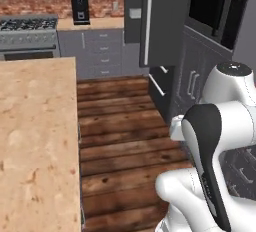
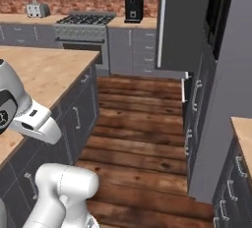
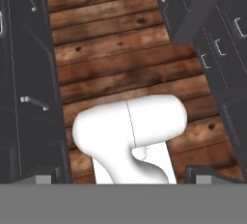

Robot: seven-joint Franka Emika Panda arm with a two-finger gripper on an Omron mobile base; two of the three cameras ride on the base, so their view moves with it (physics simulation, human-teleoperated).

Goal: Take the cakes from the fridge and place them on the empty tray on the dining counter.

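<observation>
My jaws are wide apart and empty, and the tall dark grey fridge (image 1: 160,21) has a stiff white bar handle (image 1: 148,26) I can grab in its middle.

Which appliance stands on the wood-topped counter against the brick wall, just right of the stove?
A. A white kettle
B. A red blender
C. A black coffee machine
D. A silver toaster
C: a black coffee machine sits on the counter between the stove and the tall dark grey fridge; it is also seen in the left base view.
</observation>
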